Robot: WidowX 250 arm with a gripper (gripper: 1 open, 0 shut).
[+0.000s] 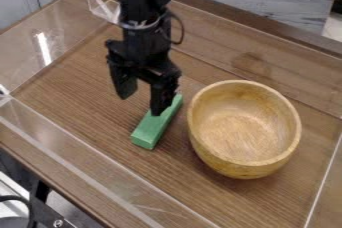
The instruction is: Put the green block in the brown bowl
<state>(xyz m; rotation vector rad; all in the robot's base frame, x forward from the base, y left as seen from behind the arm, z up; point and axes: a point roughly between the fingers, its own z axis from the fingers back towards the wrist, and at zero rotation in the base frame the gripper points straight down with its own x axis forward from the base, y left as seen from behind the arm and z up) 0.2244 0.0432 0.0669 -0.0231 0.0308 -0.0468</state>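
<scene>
Hanging over the wooden table [80,77], the gripper [144,94] points straight down with its 2 black fingers [123,80] spread wide, and nothing is held between them. No brand, label or readable writing can be seen on the arm, on the table or on any object in this view.

The green block [151,128] lies flat on the table directly under the gripper and a little toward the camera from it. Its far end is hidden behind the right finger, so I cannot tell if the finger touches the block or only stands just above it. The block lies at a slant, its near end pointing toward the lower left of the picture.

The brown bowl [243,129] stands upright on the table at the right of the gripper as the camera sees it, just beside the block but apart from it. The bowl holds nothing inside; the wood grain of its floor is visible.

Around the work area stand low clear plastic walls [54,137]. One runs along the near side, below and to the left of the gripper, and a folded clear piece [102,4] stands at the far corner behind the arm, partly covered by it. Only the arm itself blocks the view of anything here.
</scene>
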